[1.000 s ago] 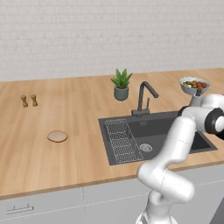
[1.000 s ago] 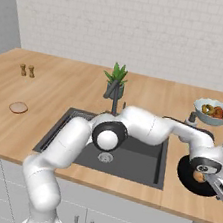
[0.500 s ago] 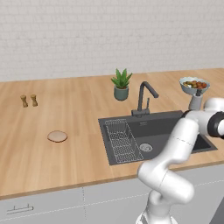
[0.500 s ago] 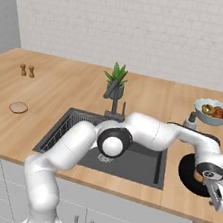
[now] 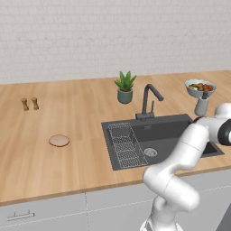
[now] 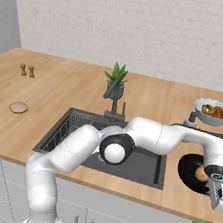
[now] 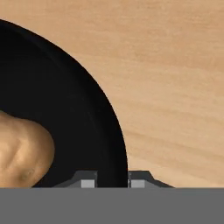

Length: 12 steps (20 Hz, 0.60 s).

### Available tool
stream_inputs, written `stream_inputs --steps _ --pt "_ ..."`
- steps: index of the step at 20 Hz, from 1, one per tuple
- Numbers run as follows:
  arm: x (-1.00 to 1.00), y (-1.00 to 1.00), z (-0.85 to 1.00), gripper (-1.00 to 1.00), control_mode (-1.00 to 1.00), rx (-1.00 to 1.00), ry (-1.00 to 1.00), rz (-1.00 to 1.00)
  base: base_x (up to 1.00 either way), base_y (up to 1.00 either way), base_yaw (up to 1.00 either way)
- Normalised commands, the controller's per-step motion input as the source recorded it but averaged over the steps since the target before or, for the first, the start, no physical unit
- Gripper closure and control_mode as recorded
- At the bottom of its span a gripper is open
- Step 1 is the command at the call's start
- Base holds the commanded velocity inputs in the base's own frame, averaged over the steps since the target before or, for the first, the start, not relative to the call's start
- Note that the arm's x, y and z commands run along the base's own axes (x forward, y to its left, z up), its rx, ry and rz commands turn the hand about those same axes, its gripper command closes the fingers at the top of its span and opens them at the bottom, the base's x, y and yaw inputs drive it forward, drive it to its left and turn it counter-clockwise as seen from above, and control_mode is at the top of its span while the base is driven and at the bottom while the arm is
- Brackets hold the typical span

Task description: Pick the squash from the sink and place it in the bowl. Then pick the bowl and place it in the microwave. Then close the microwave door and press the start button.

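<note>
Two fingertips (image 7: 89, 183) pinch the bowl (image 7: 65, 113) rim, gripper (image 7: 112, 183) nearly closed; squash (image 7: 22, 151) sits inside (off-centre). Lifting by one edge could tip the bowl, spilling it.

glossy black bowl (image 7: 65, 113), orange-tan squash (image 7: 19, 151)

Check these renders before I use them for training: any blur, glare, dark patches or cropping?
Left base view: even, soft light, slightly soft; faint shading in the sink. Right base view: the bowl is near-black, no glare, the squash readable inside. Hand view: close and blurry; the bowl's inside is featureless black, the squash cropped at the left edge, and the rim sits between the jaws.
</note>
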Motion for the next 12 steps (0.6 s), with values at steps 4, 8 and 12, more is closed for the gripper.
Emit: stream_inputs --steps 4,8,12 --pt "0.0 0.41 0.49 1.0 -1.0 0.0 -0.14 -0.08 0.0 0.0 0.0" --pt "-0.06 0.19 0.84 1.0 -1.0 0.0 -0.22 -0.11 0.0 0.0 0.0" --pt "-0.35 0.56 0.67 1.0 -1.0 0.0 -0.22 -0.07 0.0 0.0 0.0"
